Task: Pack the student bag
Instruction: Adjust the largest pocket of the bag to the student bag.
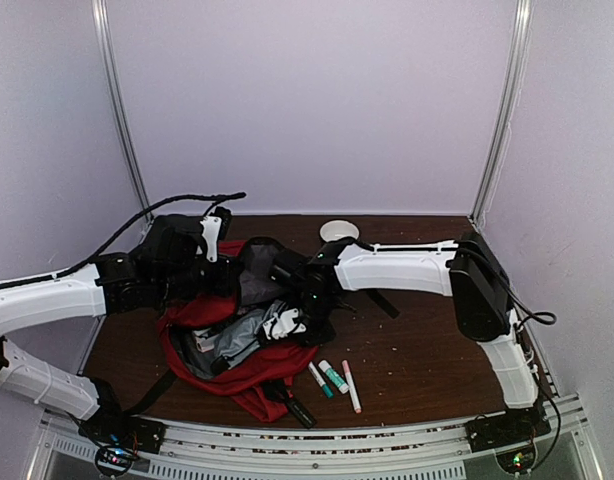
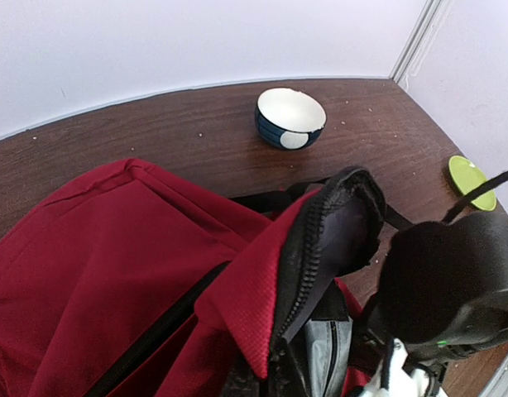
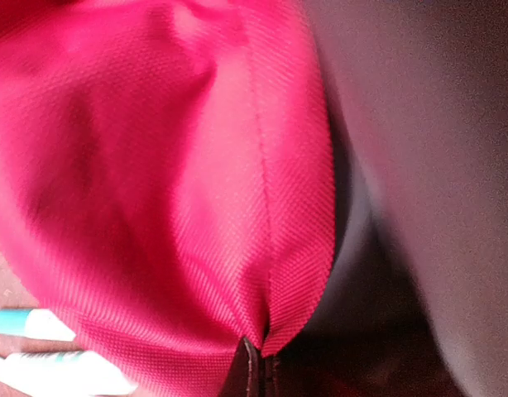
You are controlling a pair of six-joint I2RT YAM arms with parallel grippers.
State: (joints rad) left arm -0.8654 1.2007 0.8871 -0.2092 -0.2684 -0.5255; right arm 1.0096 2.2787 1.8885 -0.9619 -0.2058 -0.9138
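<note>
Right tool is closed and at the right rim of the student bag. Its wrist camera is filled with red cloth and a seam, so I cannot tell whether the fingers pinch anything. Left tool is closed too, at the bag's far-left rim, with its own fingers closed on the red zippered edge.

The bag lies slumped on the left half of the brown worktop with its mouth gaping upward. One zippered lip with dark lining stands up between the two wrists. A grey pouch shows inside the opening, just left of the Right tool.

Just beside the bag's near right edge, three pens lie side by side on the wood. A black oblong item, too small to identify, pokes out at the bag's near hem. Near the rear wall stands a white bowl with a dark blue outside, apart from the bag. A flat lime-green disc lies toward the right wall.
</note>
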